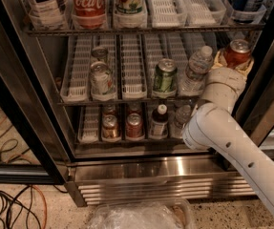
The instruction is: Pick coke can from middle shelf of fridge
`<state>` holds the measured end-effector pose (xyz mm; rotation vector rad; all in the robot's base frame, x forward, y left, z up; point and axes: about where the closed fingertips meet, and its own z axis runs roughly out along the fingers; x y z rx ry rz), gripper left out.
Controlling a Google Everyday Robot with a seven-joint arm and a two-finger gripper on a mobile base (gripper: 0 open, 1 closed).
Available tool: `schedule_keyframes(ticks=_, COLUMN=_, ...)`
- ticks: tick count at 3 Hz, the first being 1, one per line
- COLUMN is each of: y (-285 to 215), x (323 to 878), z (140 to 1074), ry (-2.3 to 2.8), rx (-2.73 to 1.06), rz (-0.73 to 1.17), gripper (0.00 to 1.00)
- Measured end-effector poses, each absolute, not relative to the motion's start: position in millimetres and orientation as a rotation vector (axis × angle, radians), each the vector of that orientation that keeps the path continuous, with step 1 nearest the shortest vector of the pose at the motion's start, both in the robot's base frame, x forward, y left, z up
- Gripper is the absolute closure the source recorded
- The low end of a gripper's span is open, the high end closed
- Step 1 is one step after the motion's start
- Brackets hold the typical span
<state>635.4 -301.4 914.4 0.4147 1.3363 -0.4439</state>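
Observation:
The coke can (237, 52), red with a silver top, is at the far right of the middle shelf (134, 75), a wire rack with white slotted lane trays inside the open fridge (151, 171). My gripper (235, 61) reaches in from the lower right on a white arm. Its tan fingers (219, 60) sit on either side of the can and are closed on it. The can's lower part is hidden behind the white wrist.
A clear water bottle (196, 70) and a green can (164, 77) stand just left of the gripper, and a silver can (100, 78) stands further left. A big Coca-Cola bottle (88, 1) is on the rack above. Cans and bottles fill the bottom shelf (134, 126). Cables (7, 204) and a plastic bag (141, 216) lie on the floor.

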Motion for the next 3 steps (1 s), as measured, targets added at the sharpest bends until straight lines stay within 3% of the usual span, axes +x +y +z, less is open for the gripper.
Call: schedule_keyframes(ticks=3, y=-327, x=604, z=920, ry=1.367, rx=0.322, rz=-0.415, gripper=1.00)
